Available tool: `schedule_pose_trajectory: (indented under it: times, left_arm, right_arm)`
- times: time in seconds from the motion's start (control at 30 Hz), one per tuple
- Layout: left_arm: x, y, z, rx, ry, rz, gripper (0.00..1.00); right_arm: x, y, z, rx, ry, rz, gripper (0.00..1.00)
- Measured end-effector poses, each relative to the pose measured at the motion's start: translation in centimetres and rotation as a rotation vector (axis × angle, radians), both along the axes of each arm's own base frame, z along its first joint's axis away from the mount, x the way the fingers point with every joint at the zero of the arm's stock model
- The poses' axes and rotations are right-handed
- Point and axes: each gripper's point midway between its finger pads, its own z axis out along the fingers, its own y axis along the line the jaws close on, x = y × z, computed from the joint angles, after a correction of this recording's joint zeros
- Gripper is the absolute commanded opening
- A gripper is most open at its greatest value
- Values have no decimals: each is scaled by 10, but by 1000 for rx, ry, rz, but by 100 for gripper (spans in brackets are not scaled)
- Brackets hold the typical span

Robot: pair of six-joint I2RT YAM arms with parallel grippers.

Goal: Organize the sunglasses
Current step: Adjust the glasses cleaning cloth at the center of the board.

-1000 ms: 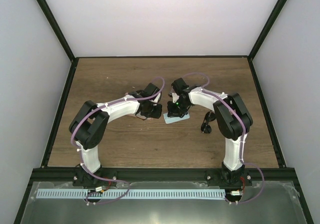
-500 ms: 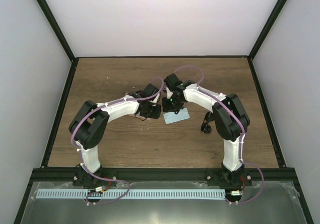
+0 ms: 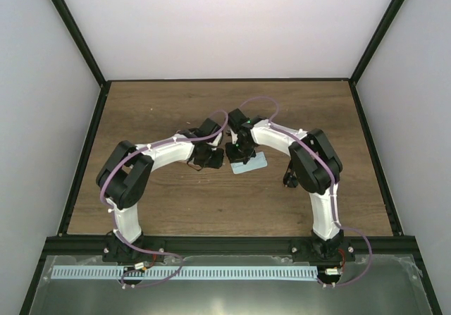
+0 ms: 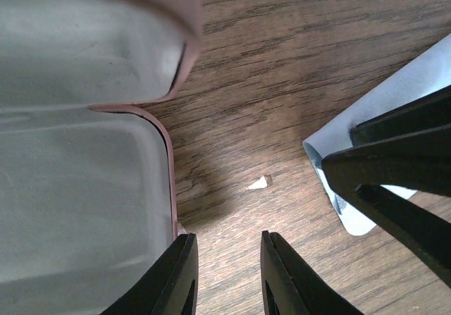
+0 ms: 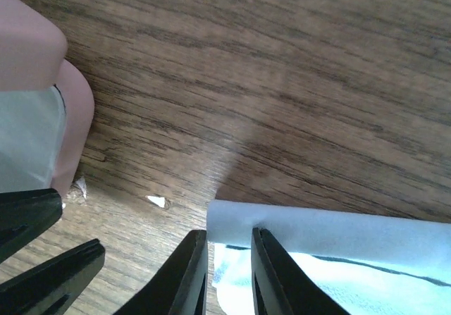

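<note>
From the overhead camera, the sunglasses [image 3: 288, 177] lie on the wooden table [image 3: 155, 110] just beside the right arm's elbow, partly hidden by it. They are to the right of the light blue cloth [image 3: 254, 164] and well apart from both claws. The left gripper [image 3: 211, 160] and right gripper [image 3: 237, 157] meet near the table's middle, left of the cloth.

In the left wrist camera, the left gripper [image 4: 229, 276] has its fingers narrowly parted with only bare wood between them. Its left finger sits at the rim of the open pink case [image 4: 171, 188], whose pale lining fills the left side. The right gripper's dark fingers [image 4: 394, 167] come in from the right over the cloth [image 4: 373, 103]. The sunglasses are out of view.

In the right wrist camera, the right gripper [image 5: 229, 276] has its fingers parted, with the cloth's [image 5: 324, 234] near corner between them. The pink case [image 5: 70, 110] lies at left. The sunglasses are out of view here too.
</note>
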Motion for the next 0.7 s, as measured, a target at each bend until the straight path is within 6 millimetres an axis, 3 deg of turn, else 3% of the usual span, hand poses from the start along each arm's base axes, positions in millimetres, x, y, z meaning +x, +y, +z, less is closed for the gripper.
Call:
schedule_pose_trajectory:
  times: [0.2, 0.7]
  left_arm:
    - [1, 2, 0, 0, -1, -8, 28]
    - [0, 3, -1, -6, 6, -19, 28]
  right_arm:
    - [-5, 2, -5, -16, 8, 11, 18]
    - [-5, -1, -8, -43, 8, -4, 1]
